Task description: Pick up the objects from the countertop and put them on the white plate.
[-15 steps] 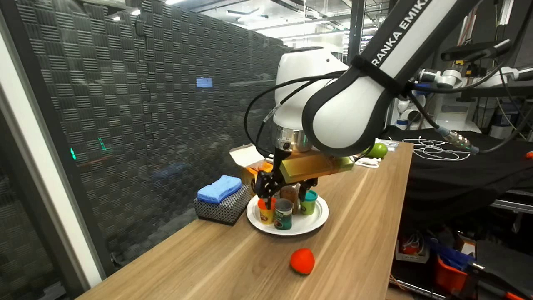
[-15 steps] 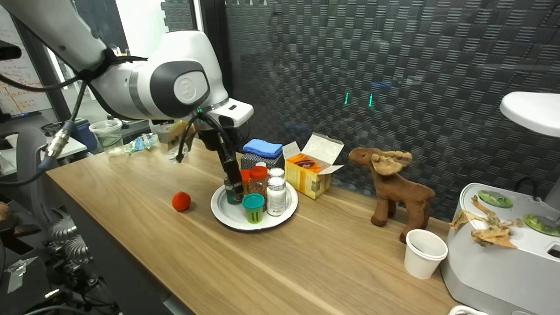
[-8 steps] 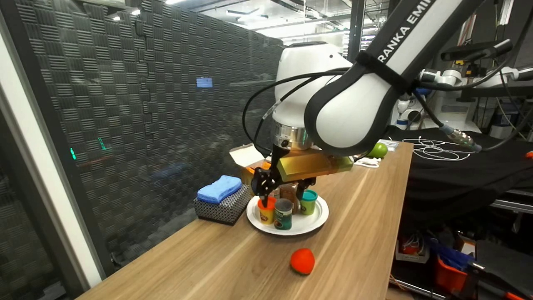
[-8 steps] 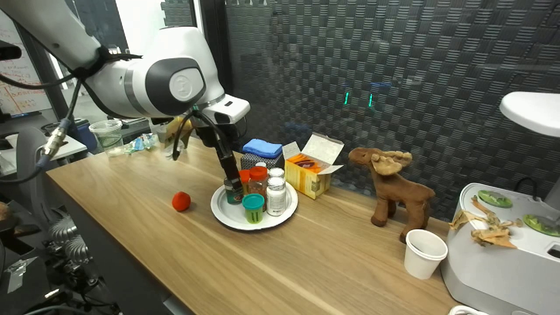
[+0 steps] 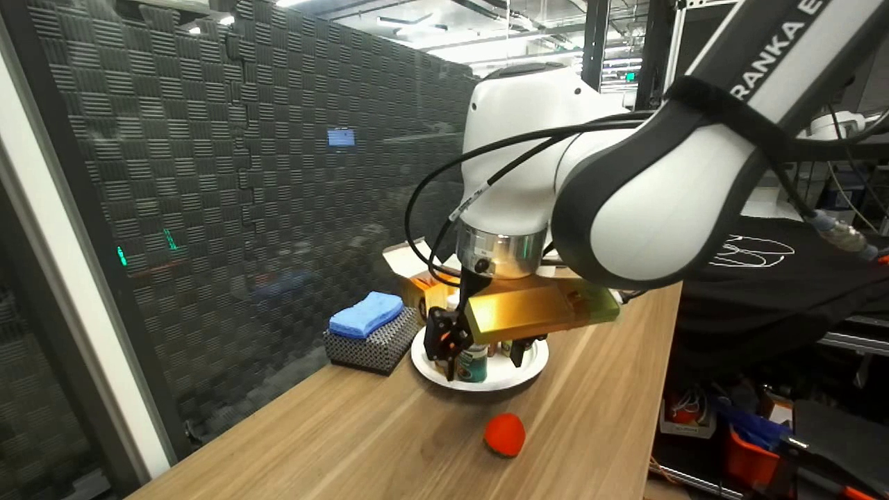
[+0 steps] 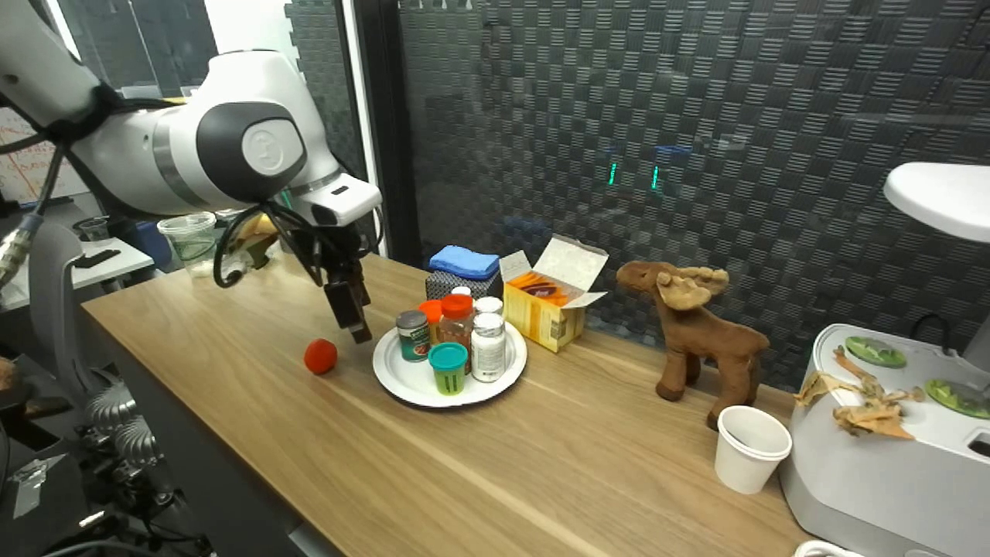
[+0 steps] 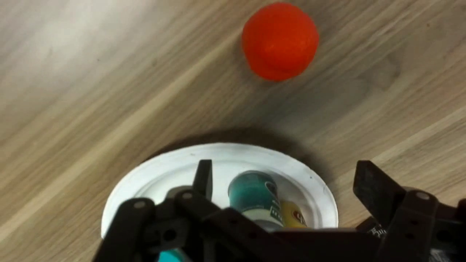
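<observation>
The orange-red ball (image 6: 320, 356) lies on the wooden countertop (image 6: 541, 464), apart from the white plate (image 6: 387, 379). It also shows in the wrist view (image 7: 279, 42). On the plate stand a dark green can (image 6: 413, 338), a yellow tub with an orange lid (image 6: 431, 311), a red-lidded jar (image 6: 456, 321), a teal-lidded green tub (image 6: 448, 371) and white bottles (image 6: 488, 348). My gripper (image 6: 358, 336) is open and empty, above the countertop between the plate and the ball. In the wrist view its fingers (image 7: 284, 164) are wide apart, with the ball beyond them. The arm partly hides the plate's contents in an exterior view (image 5: 484, 368).
A blue sponge (image 6: 464, 261) on a dark patterned box (image 5: 375, 344) and an open yellow carton (image 6: 545, 313) stand behind the plate. A brown plush moose (image 6: 688, 333), white paper cups (image 6: 750, 449) and a grey appliance (image 6: 866, 464) stand farther along the countertop.
My gripper has left the space over the plate's jars and moved toward the ball's side, staying open. The ball, the plate and the things on it have not moved.
</observation>
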Robot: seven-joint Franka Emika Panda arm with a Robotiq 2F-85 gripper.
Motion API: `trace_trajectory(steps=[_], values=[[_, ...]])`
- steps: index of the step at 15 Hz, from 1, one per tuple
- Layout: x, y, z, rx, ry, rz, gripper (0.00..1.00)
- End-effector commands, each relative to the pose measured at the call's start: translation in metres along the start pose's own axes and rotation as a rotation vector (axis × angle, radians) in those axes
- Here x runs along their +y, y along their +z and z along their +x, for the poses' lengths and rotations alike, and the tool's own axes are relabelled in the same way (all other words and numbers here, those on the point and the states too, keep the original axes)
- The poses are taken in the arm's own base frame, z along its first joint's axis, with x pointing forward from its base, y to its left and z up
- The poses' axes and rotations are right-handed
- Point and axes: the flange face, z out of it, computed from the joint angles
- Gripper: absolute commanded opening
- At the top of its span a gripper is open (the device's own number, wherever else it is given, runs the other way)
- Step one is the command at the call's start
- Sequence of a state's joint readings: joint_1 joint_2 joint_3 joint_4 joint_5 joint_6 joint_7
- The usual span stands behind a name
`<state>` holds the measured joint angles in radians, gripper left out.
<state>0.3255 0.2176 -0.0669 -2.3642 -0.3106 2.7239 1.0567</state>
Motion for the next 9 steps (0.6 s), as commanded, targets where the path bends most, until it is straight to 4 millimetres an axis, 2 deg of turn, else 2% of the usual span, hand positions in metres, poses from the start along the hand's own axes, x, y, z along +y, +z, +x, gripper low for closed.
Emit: trace_trajectory(steps=[1, 9], values=[[0.004, -0.004, -0.026, -0.015, 0.038, -0.002, 1.00], [0.000, 0.009, -0.062, -0.117, 0.019, -0.002, 1.00]])
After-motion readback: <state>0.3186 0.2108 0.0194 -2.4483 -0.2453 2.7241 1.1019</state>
